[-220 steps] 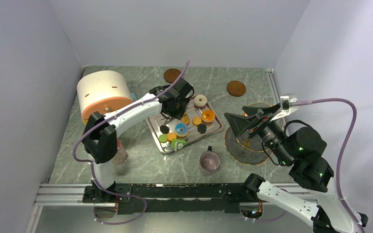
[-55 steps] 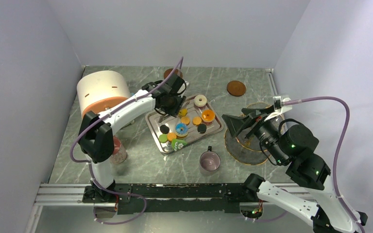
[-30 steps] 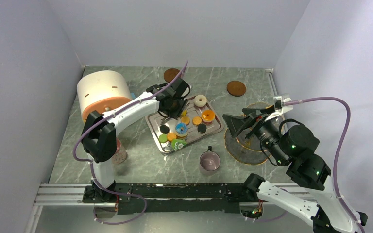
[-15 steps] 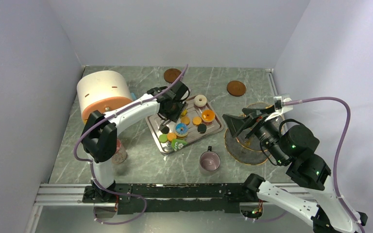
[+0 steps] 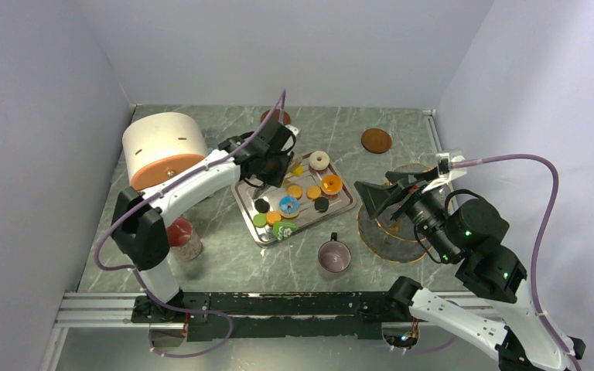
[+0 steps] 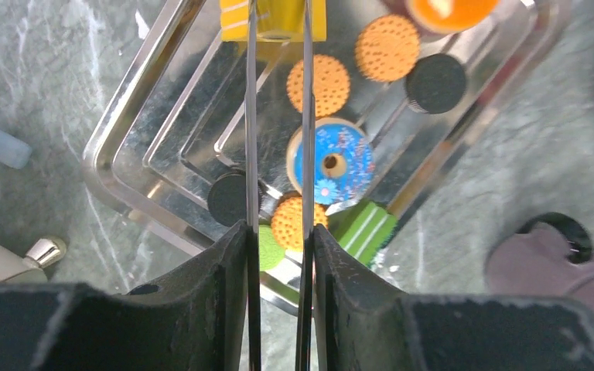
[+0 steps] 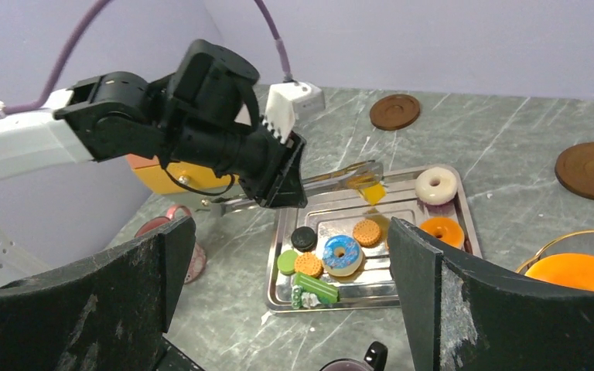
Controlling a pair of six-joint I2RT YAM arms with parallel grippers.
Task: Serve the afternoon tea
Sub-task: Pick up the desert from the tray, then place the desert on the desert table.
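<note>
Small round treats lie on a steel tray point(image 5: 246, 201): a blue donut point(image 5: 288, 204), an orange donut point(image 5: 330, 184), a cream ring point(image 5: 319, 160), black discs point(image 5: 261, 205), a green disc point(image 5: 260, 220) and orange biscuits point(image 6: 319, 83). The pinkish-grey mug point(image 5: 334, 256) stands on the table in front of the tray. My left gripper point(image 5: 272, 157) is shut on metal tongs point(image 6: 249, 116). The tongs pinch a yellow piece point(image 5: 298, 169) above the tray's far end. My right gripper point(image 5: 379, 197) is open and empty, raised to the right of the tray.
A cream and orange drum point(image 5: 164, 147) stands at the back left. A mug with a red inside point(image 5: 182, 236) is near the left arm. Gold-rimmed plates point(image 5: 387, 236) lie under the right gripper. Brown coasters point(image 5: 376, 140) lie at the back. A green striped piece point(image 5: 284, 229) sits at the tray's near corner.
My left gripper has risen slightly, lifting the tongs and yellow piece off the tray floor. The right arm has stayed still.
</note>
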